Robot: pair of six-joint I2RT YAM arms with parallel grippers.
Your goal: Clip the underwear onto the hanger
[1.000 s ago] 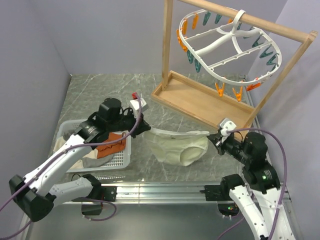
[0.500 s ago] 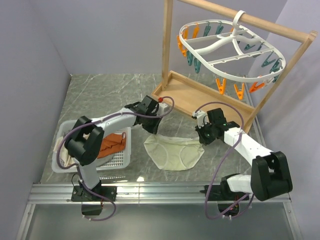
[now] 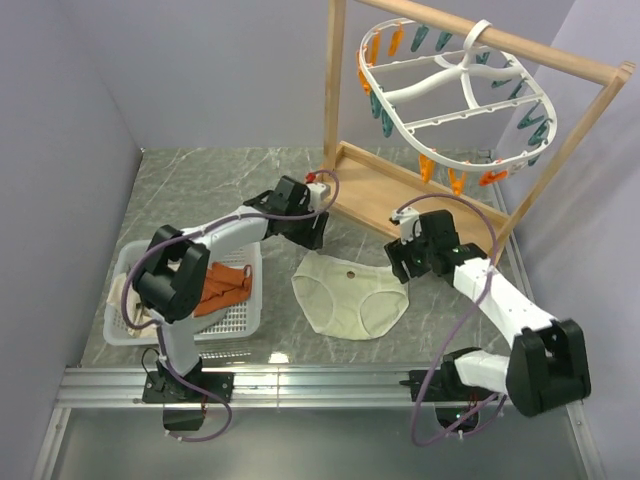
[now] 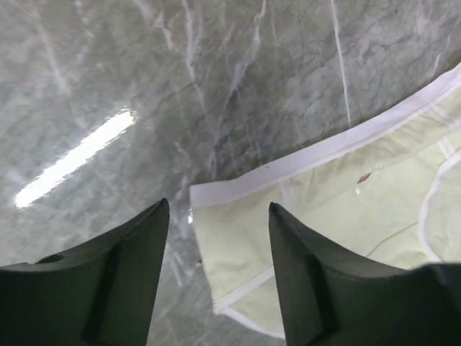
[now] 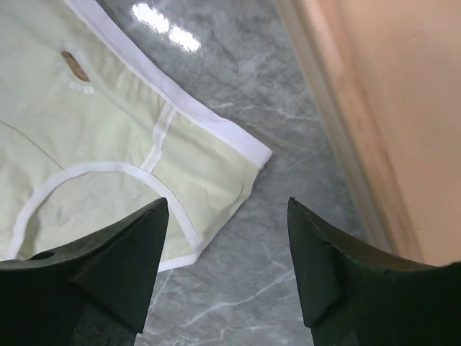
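Note:
The pale cream-yellow underwear (image 3: 352,297) lies flat on the marble table, waistband toward the back, a small dark spot near the waistband. My left gripper (image 3: 308,236) hovers open over its left waistband corner (image 4: 216,194), with nothing between the fingers. Open as well, my right gripper (image 3: 398,266) hangs over the right waistband corner (image 5: 245,155), holding nothing. In the left wrist view the underwear (image 4: 346,191) spreads to the right; in the right wrist view the underwear (image 5: 94,130) spreads to the left. The white oval hanger (image 3: 478,36) hangs from the wooden frame at the back right, orange and teal clips round its rim.
The wooden frame stand's base (image 3: 400,195) sits just behind the underwear, and its edge (image 5: 374,94) is close to my right gripper. A white basket (image 3: 245,315) holding an orange cloth (image 3: 225,285) stands at the left. Walls close in on both sides.
Both grippers have opened and let go of the waistband corners. The underwear now lies flat on the table, and the hanger has swung slightly.

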